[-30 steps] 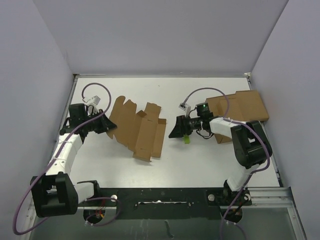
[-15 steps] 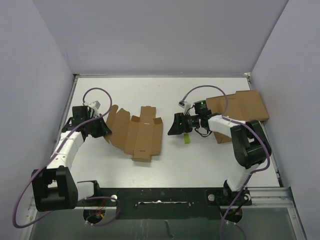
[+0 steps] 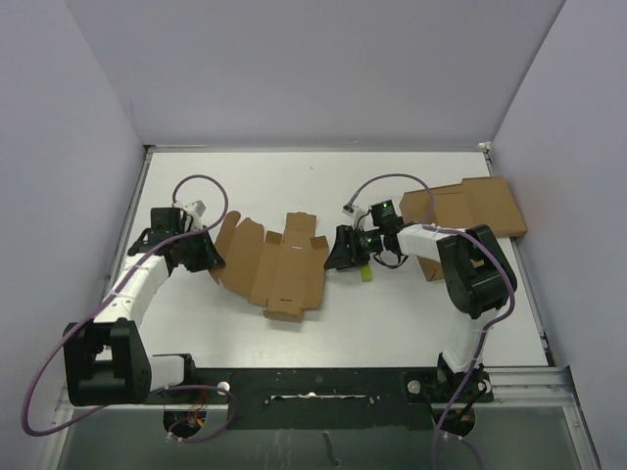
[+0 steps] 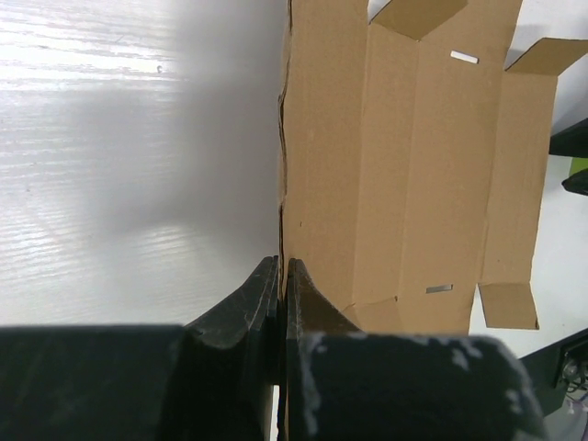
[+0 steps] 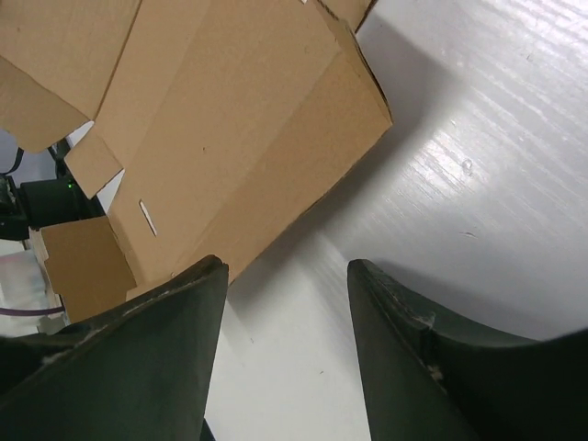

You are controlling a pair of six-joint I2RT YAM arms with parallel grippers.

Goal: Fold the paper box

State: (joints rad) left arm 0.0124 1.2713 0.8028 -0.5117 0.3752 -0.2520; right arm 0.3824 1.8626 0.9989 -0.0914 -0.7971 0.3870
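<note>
The paper box (image 3: 279,266) is a brown die-cut sheet with flaps and slits, lying mostly open at the middle-left of the table. My left gripper (image 3: 214,258) is shut on its left edge. In the left wrist view the pads (image 4: 296,285) pinch that edge and the sheet (image 4: 413,184) spreads to the right. My right gripper (image 3: 333,257) is open and empty just right of the sheet's right edge. In the right wrist view the gripper (image 5: 285,276) hovers over bare table and the sheet (image 5: 230,138) lies ahead of the fingertips.
A larger flat cardboard slab (image 3: 475,208) lies at the back right, partly under the right arm. A small green object (image 3: 365,273) sits by the right gripper. Grey walls close in the table on three sides.
The sheet has opened flatter and shifted right toward the right gripper. My left gripper still holds its left edge. My right gripper has edged left toward the sheet.
</note>
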